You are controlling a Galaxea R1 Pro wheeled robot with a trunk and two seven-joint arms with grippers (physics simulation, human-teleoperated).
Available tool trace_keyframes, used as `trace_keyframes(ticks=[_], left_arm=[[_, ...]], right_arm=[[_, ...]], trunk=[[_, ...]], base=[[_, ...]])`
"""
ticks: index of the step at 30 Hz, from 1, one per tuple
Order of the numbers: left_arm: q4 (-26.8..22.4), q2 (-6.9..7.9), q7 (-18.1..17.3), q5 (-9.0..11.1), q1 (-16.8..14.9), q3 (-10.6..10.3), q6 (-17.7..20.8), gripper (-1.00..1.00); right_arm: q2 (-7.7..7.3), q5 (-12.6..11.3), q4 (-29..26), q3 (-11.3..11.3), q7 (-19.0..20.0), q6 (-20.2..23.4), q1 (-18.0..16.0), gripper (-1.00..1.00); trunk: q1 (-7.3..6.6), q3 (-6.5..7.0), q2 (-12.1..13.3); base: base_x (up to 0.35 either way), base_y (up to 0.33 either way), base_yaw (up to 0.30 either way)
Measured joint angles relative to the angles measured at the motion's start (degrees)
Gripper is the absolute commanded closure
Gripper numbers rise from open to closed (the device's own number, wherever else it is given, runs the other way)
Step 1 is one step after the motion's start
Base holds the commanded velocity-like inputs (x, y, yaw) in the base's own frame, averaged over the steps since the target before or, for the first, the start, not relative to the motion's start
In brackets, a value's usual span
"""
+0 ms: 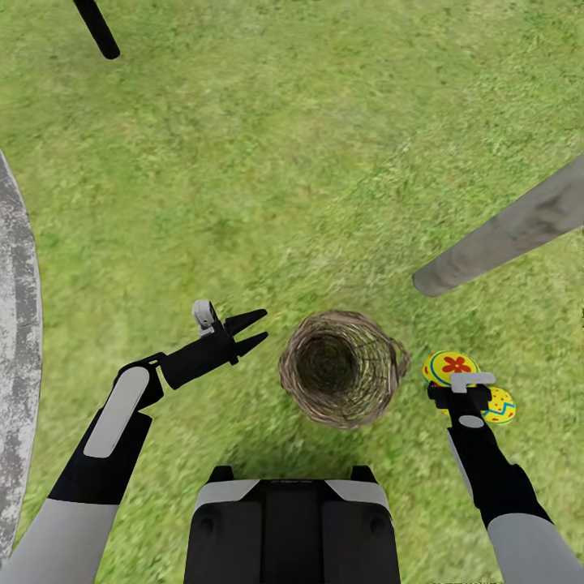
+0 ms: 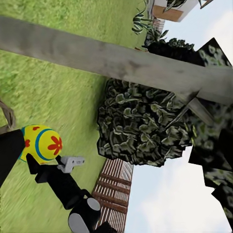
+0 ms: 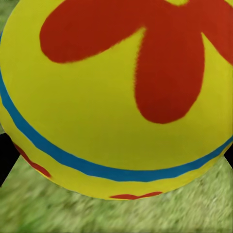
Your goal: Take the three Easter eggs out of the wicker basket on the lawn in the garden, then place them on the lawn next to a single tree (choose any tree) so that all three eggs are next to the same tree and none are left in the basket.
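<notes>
The wicker basket (image 1: pixel 344 369) stands on the lawn (image 1: pixel 284 162) just ahead of my base, and its inside looks dark with no egg showing. My right gripper (image 1: pixel 451 383) is right of the basket, shut on a yellow Easter egg (image 1: pixel 450 365) (image 3: pixel 116 97) with a red flower mark, low over the grass. A second Easter egg (image 1: pixel 500 405) with a blue zigzag lies on the grass beside that wrist. The third egg is hidden. My left gripper (image 1: pixel 258 328) hangs open and empty left of the basket. The held egg (image 2: pixel 41 143) also appears in the left wrist view.
The pale grey trunk of the tree (image 1: pixel 503 231) (image 2: pixel 121 60) rises just beyond the eggs at the right. A thin black trunk (image 1: pixel 97 28) stands far left. Grey paving (image 1: pixel 16 324) borders the grass on the left. Dark foliage (image 2: pixel 141 121) and a wooden fence (image 2: pixel 114 187) lie behind.
</notes>
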Motion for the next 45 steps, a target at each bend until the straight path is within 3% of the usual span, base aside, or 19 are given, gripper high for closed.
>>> trace_keyframes(ticks=[5,23,30,45], left_arm=[[0.09,-1.11,0.08,-0.19,0.0,-2.14,-0.24,-1.0],[0.09,-1.24,0.08,-0.2,0.04,-2.56,-0.26,-1.0],[0.05,-1.24,0.08,-0.15,0.03,-4.06,-0.26,-1.0],[0.01,-1.26,0.07,-0.12,0.29,-4.11,-0.34,-1.0]], right_arm=[[0.0,-0.01,-0.6,-0.06,-0.15,0.05,0.0,1.0],[-0.06,-0.11,-0.64,-0.09,-0.06,-0.03,0.0,1.0],[-0.06,-0.11,-0.64,-0.09,-0.06,0.03,0.0,1.0],[-0.12,-0.2,-0.64,-0.1,0.17,-0.01,0.0,1.0]], trunk=[[0.0,0.37,0.0],[0.0,1.68,0.0],[0.0,2.2,0.0],[0.0,3.29,0.0]], base=[[0.0,0.0,-0.211],[0.0,0.0,-0.213],[0.0,0.0,-0.213],[0.0,0.0,-0.213]])
